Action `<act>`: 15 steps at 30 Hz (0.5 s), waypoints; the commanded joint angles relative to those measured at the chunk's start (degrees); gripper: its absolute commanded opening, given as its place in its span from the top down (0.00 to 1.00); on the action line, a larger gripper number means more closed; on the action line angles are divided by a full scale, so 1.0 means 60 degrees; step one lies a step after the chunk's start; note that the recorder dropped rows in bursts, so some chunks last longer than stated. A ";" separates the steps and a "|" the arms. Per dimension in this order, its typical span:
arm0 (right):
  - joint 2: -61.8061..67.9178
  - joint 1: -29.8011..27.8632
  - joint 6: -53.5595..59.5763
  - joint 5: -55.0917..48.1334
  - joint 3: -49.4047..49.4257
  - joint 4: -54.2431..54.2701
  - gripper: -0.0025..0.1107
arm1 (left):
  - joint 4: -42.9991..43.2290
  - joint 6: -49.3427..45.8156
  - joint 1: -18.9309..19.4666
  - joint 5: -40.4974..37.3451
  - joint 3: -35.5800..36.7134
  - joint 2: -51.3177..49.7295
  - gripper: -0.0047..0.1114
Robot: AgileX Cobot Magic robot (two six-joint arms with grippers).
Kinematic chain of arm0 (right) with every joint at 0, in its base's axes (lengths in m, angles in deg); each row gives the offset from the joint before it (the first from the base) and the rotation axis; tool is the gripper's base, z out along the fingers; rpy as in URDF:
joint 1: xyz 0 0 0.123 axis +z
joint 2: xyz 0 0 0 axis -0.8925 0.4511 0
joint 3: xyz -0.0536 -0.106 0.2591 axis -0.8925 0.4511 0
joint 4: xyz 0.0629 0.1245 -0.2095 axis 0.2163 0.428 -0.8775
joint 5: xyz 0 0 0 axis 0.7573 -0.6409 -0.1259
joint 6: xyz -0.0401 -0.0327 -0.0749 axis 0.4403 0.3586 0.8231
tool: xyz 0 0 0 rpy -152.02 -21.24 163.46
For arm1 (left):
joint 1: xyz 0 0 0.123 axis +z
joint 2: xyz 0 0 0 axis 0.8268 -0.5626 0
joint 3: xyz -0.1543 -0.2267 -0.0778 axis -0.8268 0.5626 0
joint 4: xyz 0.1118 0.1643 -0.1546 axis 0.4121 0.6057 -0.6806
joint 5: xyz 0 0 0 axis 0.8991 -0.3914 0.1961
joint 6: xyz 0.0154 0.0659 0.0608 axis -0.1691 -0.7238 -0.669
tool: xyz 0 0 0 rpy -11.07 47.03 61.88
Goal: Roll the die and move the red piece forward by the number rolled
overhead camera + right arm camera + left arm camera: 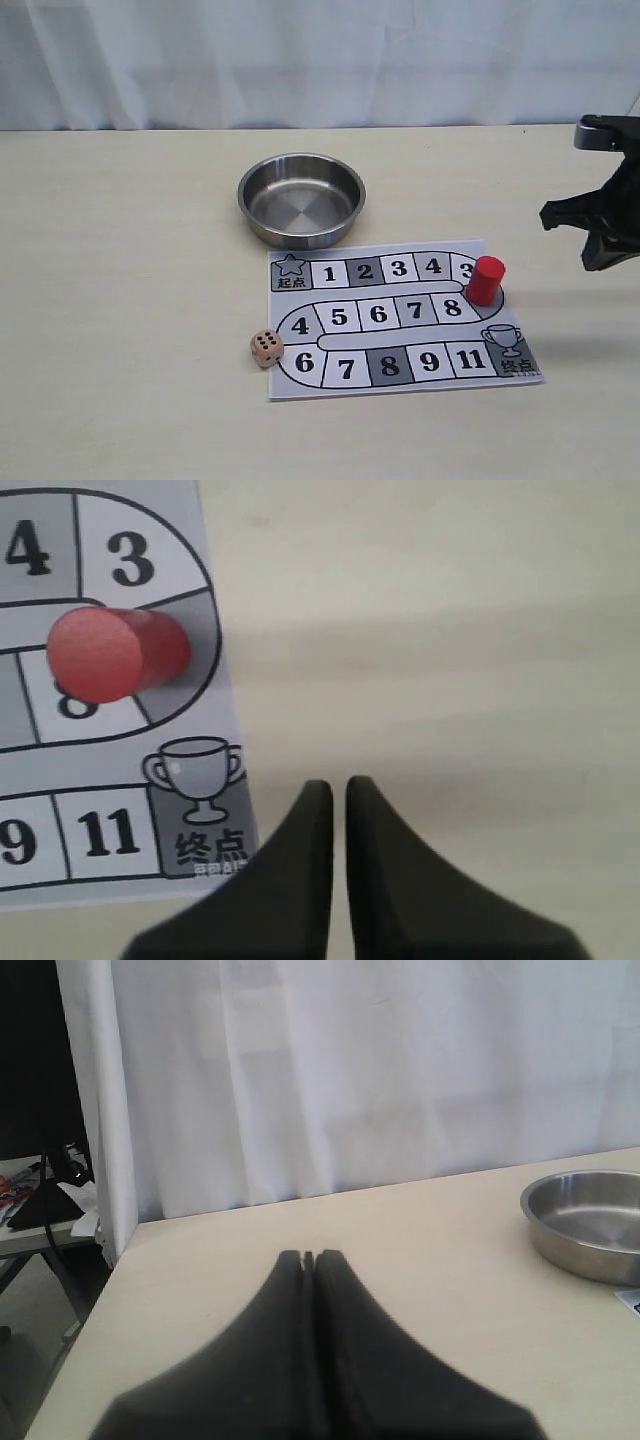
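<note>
The die (266, 348), a pale tan cube with dark pips, rests on the table against the left edge of the printed board (378, 313), beside square 6. The red piece (486, 279) stands upright on the board's right-hand bend, between squares 3 and 8; in the right wrist view the red piece (115, 652) is seen from above. My right gripper (338, 785) hangs over bare table just off the board's trophy corner, its fingers almost together with nothing between them. My left gripper (309, 1255) is shut and empty, far from the board.
A round steel bowl (301, 199) sits behind the board, empty; its rim (590, 1222) shows in the left wrist view. The right arm (605, 215) hangs at the right edge of the exterior view. A white curtain backs the table.
</note>
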 commanded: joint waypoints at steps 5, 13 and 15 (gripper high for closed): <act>-0.0066 -0.0102 0.1192 0.0059 -0.0014 0.0512 0.94 | 0.0018 0.0037 -0.0017 0.0057 0.0018 -0.0087 0.96; -0.0612 -0.0102 0.0153 -0.0146 0.0007 -0.0191 0.94 | 0.0018 0.0037 -0.0017 0.0057 0.0018 -0.0087 0.96; -0.1093 -0.0102 0.0082 -0.0224 0.0137 -0.0502 0.94 | 0.0018 0.0037 -0.0017 0.0057 0.0018 -0.0087 0.96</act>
